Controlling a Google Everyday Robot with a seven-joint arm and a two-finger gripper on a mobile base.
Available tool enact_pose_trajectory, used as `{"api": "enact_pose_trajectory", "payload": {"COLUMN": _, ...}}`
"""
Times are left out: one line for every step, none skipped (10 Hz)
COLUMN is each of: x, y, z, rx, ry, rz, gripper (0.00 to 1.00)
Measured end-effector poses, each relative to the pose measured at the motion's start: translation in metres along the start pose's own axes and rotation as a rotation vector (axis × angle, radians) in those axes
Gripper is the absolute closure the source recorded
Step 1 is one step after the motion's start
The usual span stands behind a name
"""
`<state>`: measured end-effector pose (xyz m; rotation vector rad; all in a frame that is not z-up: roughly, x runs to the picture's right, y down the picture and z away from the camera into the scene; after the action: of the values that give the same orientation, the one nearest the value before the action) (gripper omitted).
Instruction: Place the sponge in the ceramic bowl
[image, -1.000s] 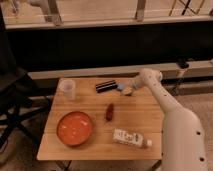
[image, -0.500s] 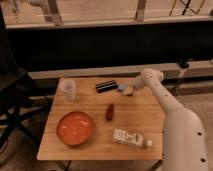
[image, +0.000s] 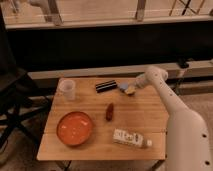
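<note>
the arm has shifted a little to the right since the earlier frames, and the sponge with it; the other objects lie where they lay. taking the wooden table (image: 145, 112) as a clock face with twelve at the far edge, the gripper (image: 131, 88) is down at about one o'clock, close to the far edge, at the end of the white arm that comes in from four o'clock. the sponge (image: 125, 89), showing light blue and pale yellow, lies on the table right at the gripper, on its nine o'clock side. whether the gripper has a hold on it cannot be told. the ceramic bowl (image: 59, 129), orange-red and upright, sits at about eight o'clock, well apart from the sponge. a black flat bar (image: 106, 86) lies at twelve o'clock, just beside the sponge. a translucent white cup (image: 67, 89) stands at ten o'clock. a dark red oblong thing (image: 109, 112) lies near the centre, and a white bottle (image: 131, 138) lies on its side at five o'clock.
</note>
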<state>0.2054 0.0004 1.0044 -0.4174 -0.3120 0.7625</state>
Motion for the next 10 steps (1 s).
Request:
{"api": "enact_pose_trajectory", "payload": {"x": -0.001, "y": 0.003, "z": -0.002, "rx": -0.008, "ry": 0.000, "rz": -0.015, "gripper": 1.00}}
{"api": "enact_pose_trajectory", "payload": {"x": -0.003, "y": 0.008, "z": -0.003, "rx": -0.014, "ry": 0.002, "rz": -0.033, "gripper": 1.00}}
{"api": "enact_pose_trajectory", "payload": {"x": -0.004, "y": 0.013, "z": -0.006, "rx": -0.019, "ry": 0.004, "rz": -0.052, "gripper": 1.00}}
{"api": "enact_pose_trajectory", "payload": {"x": -0.004, "y": 0.016, "z": -0.008, "rx": -0.024, "ry": 0.007, "rz": -0.066, "gripper": 1.00}}
{"api": "enact_pose_trajectory", "payload": {"x": -0.004, "y": 0.020, "z": -0.011, "rx": -0.026, "ry": 0.008, "rz": -0.080, "gripper": 1.00}}
{"api": "enact_pose_trajectory", "payload": {"x": -0.004, "y": 0.024, "z": -0.014, "rx": -0.027, "ry": 0.007, "rz": -0.092, "gripper": 1.00}}
{"api": "enact_pose_trajectory", "payload": {"x": -0.004, "y": 0.028, "z": -0.018, "rx": -0.027, "ry": 0.006, "rz": -0.103, "gripper": 1.00}}
{"api": "enact_pose_trajectory", "payload": {"x": -0.001, "y": 0.031, "z": -0.023, "rx": -0.027, "ry": 0.007, "rz": -0.111, "gripper": 1.00}}
{"api": "enact_pose_trajectory", "payload": {"x": -0.001, "y": 0.035, "z": -0.026, "rx": -0.027, "ry": 0.007, "rz": -0.119, "gripper": 1.00}}
{"api": "enact_pose_trajectory", "payload": {"x": -0.001, "y": 0.040, "z": -0.029, "rx": -0.028, "ry": 0.007, "rz": -0.131, "gripper": 1.00}}
